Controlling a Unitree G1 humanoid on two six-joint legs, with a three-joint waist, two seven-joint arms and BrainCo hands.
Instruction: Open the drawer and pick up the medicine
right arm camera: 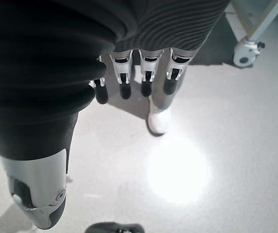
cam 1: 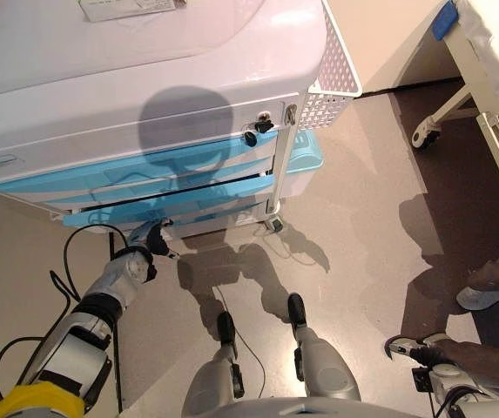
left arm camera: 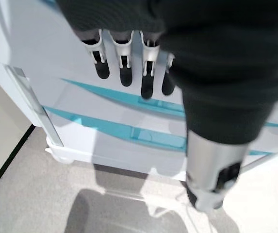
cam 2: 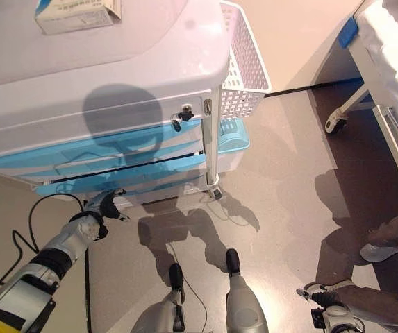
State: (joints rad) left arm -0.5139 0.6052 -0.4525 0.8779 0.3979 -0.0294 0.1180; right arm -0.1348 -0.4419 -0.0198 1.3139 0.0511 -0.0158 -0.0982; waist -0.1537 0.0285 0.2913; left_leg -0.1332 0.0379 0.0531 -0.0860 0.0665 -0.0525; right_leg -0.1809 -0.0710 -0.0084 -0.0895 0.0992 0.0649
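A white cart (cam 1: 144, 96) has a stack of light-blue drawers (cam 1: 144, 178) in its front, and a thin dark gap runs between two of the lower ones. A medicine box shows on the cart's top. My left hand (cam 1: 149, 237) hangs just in front of the lowest drawers, a little apart from them. Its fingers (left arm camera: 124, 68) are relaxed and hold nothing, pointing toward the blue drawer fronts (left arm camera: 129, 131). My right hand (cam 1: 406, 348) hangs low at the right over the floor, its fingers (right arm camera: 129, 73) loose and empty.
A white box (cam 1: 127, 7) lies on the cart's top. A white mesh basket (cam 1: 336, 70) hangs on the cart's right side, with a light-blue tray (cam 1: 306, 152) below it. A wheeled bed frame (cam 1: 493, 131) stands at the right. A person's shoe (cam 1: 484, 296) is near my right arm.
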